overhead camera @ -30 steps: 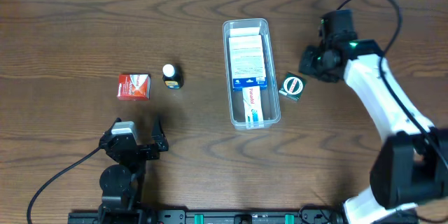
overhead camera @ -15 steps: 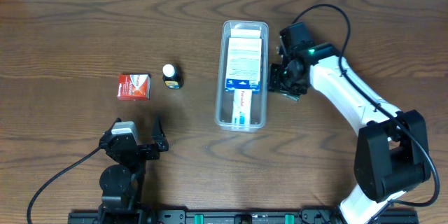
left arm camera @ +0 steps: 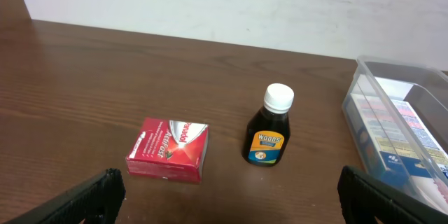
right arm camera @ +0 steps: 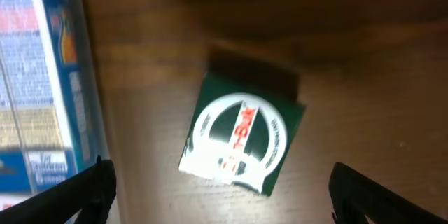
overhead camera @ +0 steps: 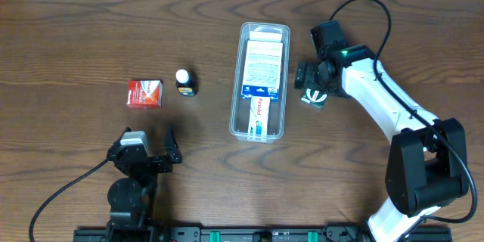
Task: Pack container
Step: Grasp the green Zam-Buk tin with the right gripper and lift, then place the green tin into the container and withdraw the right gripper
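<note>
Your right gripper (right arm camera: 218, 185) hangs wide open over the green box (right arm camera: 241, 140), just beside the container (overhead camera: 242, 125) mid-table (boxes (overhead camera: 265, 64) inside). Your left gripper (left arm camera: 227, 190) is open too, facing the red box (left arm camera: 170, 150) and bottle (left arm camera: 269, 129).

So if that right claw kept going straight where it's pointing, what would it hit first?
Most likely the small green box on the table, centred before the open right gripper, though depth is unclear.
</note>
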You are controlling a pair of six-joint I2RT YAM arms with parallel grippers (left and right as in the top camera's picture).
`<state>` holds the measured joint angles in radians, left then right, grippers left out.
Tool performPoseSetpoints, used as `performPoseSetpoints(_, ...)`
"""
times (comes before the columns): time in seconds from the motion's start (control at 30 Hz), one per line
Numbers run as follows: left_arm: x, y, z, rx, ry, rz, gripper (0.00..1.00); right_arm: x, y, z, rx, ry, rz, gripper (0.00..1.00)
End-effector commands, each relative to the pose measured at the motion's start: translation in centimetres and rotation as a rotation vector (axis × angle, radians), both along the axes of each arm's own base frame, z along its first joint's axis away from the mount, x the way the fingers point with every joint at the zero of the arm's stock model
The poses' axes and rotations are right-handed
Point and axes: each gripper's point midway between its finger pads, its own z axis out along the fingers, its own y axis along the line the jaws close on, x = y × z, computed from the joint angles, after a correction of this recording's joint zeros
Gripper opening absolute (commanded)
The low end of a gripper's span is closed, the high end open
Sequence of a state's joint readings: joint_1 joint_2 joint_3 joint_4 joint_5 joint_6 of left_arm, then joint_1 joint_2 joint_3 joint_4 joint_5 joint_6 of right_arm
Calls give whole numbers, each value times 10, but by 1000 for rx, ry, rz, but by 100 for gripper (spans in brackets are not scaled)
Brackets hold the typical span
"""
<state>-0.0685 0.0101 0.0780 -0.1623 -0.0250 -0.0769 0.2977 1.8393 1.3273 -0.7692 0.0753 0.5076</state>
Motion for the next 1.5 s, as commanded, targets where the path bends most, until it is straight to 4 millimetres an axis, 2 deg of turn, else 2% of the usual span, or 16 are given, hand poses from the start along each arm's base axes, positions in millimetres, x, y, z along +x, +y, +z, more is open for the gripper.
performPoseSetpoints(0.0, 0, -2, -15, 14, 34, -12, 98, 7, -8, -8, -36, -10, -24, 95)
performPoseSetpoints(0.13, 0, -2, -15, 14, 34, -12, 98, 7, -10, -28, -37, 27, -65, 93)
performPoseSetpoints(0.3, 0, -2, -15, 14, 34, -12, 98, -2, -20, -46, -49, 97, -119, 88)
performPoseSetpoints(0.63, 0, -2, -15, 14, 34, -12, 98, -7, -24, -55, -61, 133, -125, 77)
performPoseSetpoints(0.8, 0, -2, -15, 14, 34, -12, 98, -11, -23, -68, -57, 167, -123, 64)
performPoseSetpoints(0.93, 0, -2, -15, 14, 34, -12, 98, -9, -24, -65, -60, 157, -123, 58)
performPoseSetpoints(1.03, 0, -2, -15, 14, 34, -12, 98, -6, -23, -54, -57, 130, -105, 55)
performPoseSetpoints(1.17, 0, -2, -15, 14, 34, -12, 98, -2, -20, -23, -44, 62, -70, 55)
performPoseSetpoints(1.3, 0, -2, -15, 14, 34, -12, 98, 0, -12, 27, -17, -58, -19, 54)
performPoseSetpoints(1.47, 0, -2, -15, 14, 34, -12, 98, -1, 10, 102, 22, -269, 97, 54)
